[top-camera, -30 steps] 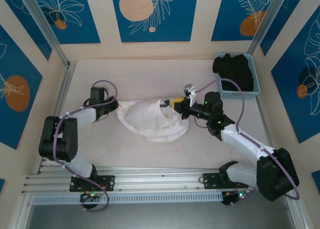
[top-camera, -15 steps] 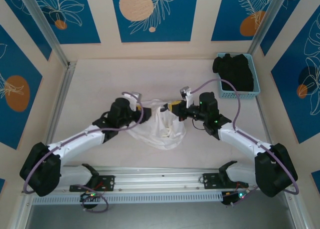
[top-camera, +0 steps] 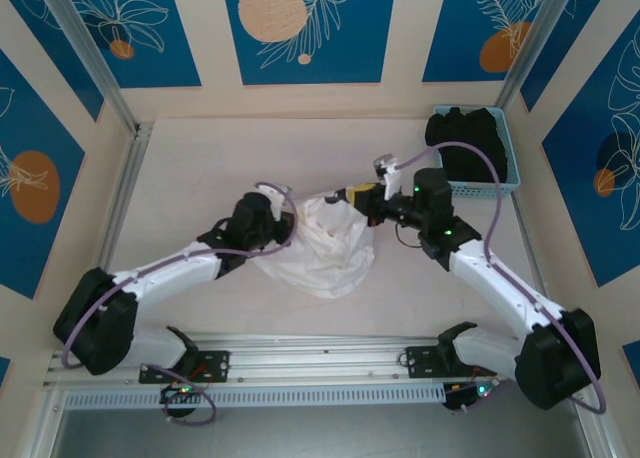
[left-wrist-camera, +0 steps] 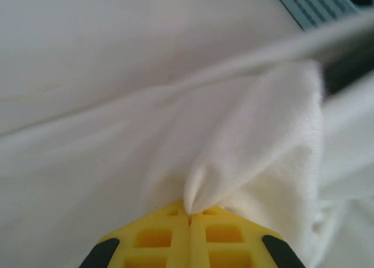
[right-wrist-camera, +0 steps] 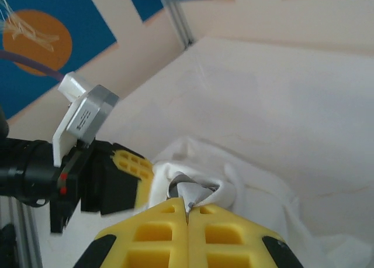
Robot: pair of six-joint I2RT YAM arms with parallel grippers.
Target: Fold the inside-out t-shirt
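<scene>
Left pincer [left-wrist-camera: 190, 212] and right pincer [right-wrist-camera: 188, 205] each clamp a thin pinch of shirt [top-camera: 325, 253], mid-frame; pulling apart may slip it free.

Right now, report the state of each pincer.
Left pincer: closed, pinching a fold of the white t-shirt.
Right pincer: closed, gripping the same t-shirt at its edge.

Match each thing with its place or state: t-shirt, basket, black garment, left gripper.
Things:
1 t-shirt
2 basket
3 black garment
4 left gripper

Places or states:
a in the basket
b shut on the t-shirt
c far right corner of the table
d bunched, white, mid-table

Pairs: 1-d; 2-c; 3-a; 4-b
</scene>
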